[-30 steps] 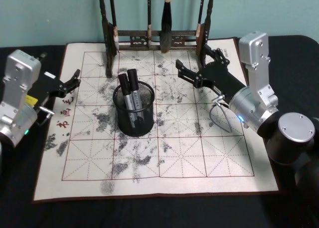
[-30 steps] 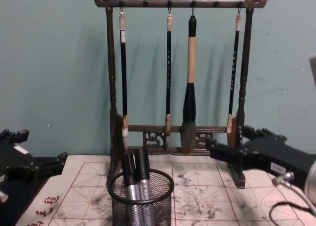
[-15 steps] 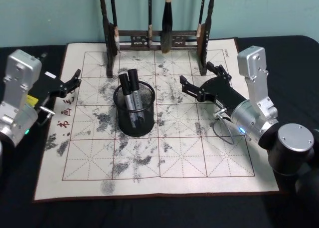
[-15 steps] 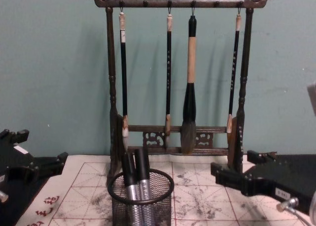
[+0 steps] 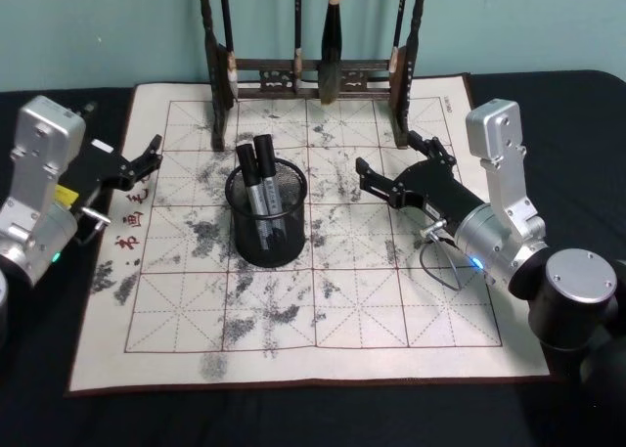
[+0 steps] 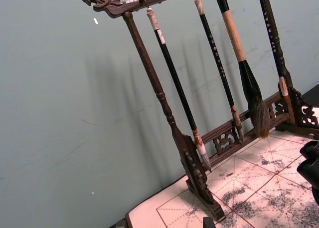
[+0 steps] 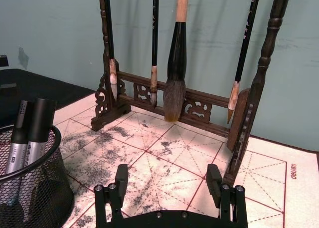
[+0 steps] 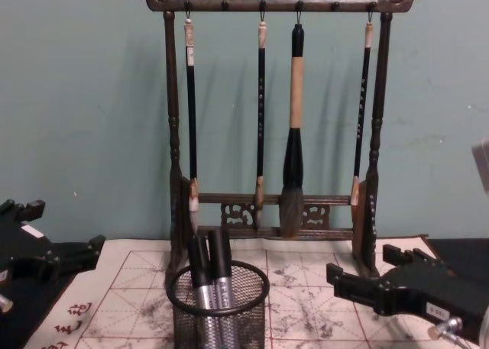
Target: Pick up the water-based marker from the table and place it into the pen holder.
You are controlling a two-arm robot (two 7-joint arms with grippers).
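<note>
Mat (image 5: 323, 310) first, big and ink-stained, under all. Right gripper (image 5: 396, 173) next, beside pen holder (image 5: 267, 217) on its right, nearer, fingers spread wide, holding nothing. Left gripper (image 5: 137, 163) farther off, left of holder; grip hard to tell. Two markers (image 5: 256, 188) last, upright inside holder, leaning slightly.

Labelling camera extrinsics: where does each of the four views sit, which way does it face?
Head: high, looking down on the mat; left pincer, right pincer flank the pen holder.
Chest: low, facing forward at the brush rack; both pincers at lower corners.
Left wrist: aimed at rack and wall.
Right wrist: over its open pincer, toward rack.
Shared: rack in all; holder with two markers in three.
</note>
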